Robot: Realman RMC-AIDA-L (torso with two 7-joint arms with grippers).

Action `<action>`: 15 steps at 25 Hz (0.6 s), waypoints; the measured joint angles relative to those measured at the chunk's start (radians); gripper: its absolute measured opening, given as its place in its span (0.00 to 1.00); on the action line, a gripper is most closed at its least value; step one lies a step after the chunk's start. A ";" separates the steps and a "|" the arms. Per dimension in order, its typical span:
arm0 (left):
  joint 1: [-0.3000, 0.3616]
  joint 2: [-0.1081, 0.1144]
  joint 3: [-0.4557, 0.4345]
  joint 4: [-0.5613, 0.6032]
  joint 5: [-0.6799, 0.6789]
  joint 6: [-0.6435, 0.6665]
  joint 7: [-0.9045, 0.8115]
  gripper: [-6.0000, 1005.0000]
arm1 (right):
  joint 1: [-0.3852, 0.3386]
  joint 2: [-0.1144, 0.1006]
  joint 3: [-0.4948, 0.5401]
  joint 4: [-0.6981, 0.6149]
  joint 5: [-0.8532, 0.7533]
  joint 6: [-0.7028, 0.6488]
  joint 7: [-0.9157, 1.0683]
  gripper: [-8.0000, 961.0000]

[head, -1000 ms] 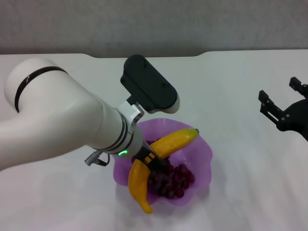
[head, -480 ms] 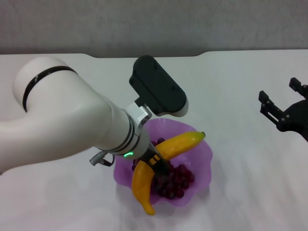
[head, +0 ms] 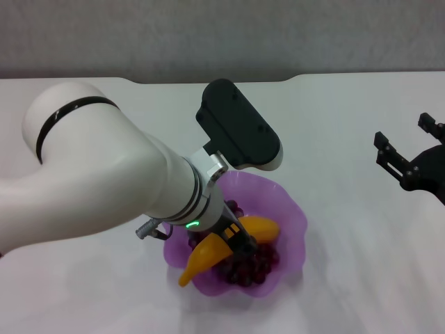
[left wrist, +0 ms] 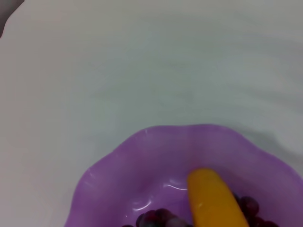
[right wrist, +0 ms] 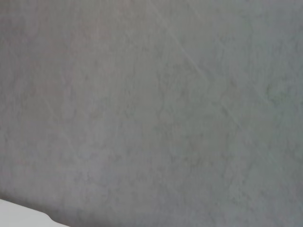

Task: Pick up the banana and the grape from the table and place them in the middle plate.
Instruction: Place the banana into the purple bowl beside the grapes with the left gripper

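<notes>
The purple scalloped middle plate sits on the white table in front of me. Dark red grapes lie in its bottom. The yellow banana lies low across them, one end over the plate's near-left rim. My left gripper is down inside the plate, opening around the banana's middle. In the left wrist view the banana points into the plate with grapes beside it. My right gripper hangs open at the far right, off the table surface.
The table's back edge meets a grey wall. My bulky left arm covers the table left of the plate. The right wrist view holds the grey wall and a white corner of the table.
My left arm moved right. The banana, which was held above the plate and stretched over its rim, now sits down in the plate on the grapes.
</notes>
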State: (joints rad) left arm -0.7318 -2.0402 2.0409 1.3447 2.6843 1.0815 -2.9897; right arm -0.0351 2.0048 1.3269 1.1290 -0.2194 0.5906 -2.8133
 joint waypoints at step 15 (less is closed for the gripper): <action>0.035 0.001 0.015 0.117 0.035 0.014 0.000 0.84 | -0.001 -0.001 0.000 0.000 0.000 -0.002 0.000 0.83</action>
State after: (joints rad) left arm -0.6969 -2.0388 2.0556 1.4620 2.7189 1.0951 -2.9896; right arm -0.0359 2.0040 1.3271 1.1289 -0.2194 0.5886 -2.8133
